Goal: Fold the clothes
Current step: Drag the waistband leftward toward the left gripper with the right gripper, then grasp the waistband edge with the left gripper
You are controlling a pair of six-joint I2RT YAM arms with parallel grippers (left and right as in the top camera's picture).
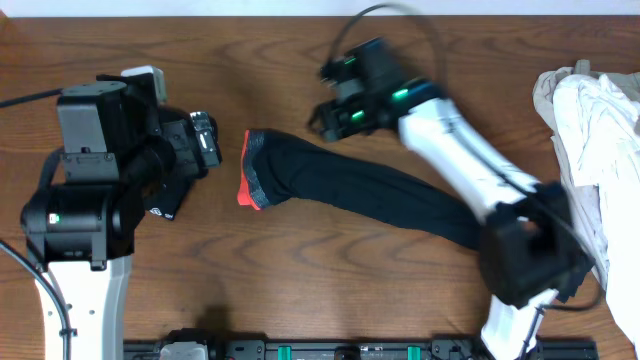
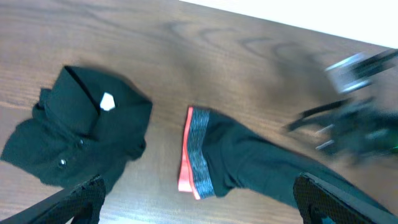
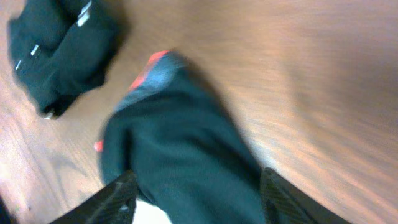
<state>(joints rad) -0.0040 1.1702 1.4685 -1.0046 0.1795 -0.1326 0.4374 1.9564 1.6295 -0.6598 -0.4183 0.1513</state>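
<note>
Lying flat on the wooden table [image 1: 300, 290], the black trousers [image 1: 360, 190] are stretching slantwise from the middle toward the near right, where their far end is slipping out of sight under the right arm [image 1: 500, 200]. Their grey waistband [image 1: 258, 172] is pointing left, with the red-orange edge [image 1: 245, 190] peeking out at its near corner. The left gripper [image 2: 199, 186] is hovering above that waistband end with its jaws spread as wide as they go, and it is holding nothing; both of its fingers [image 2: 87, 196] are showing only at the bottom corners of its own camera. A small black folded garment [image 2: 81, 137] with a white tag [image 2: 107, 101] is sitting just left of the waistband, apart from it. The right gripper [image 1: 335, 112] is hanging beside the far side of the trousers, close to the waistband half, and it is blurring in every view (the arm is clearly in motion). From its wrist camera the jaws are standing well apart with dark trouser cloth showing between them, and the cloth is looking loose rather than pinched, though I cannot tell whether a finger is touching it. A heap of pale cloth [image 1: 590, 140] is resting at the right edge of the table
</note>
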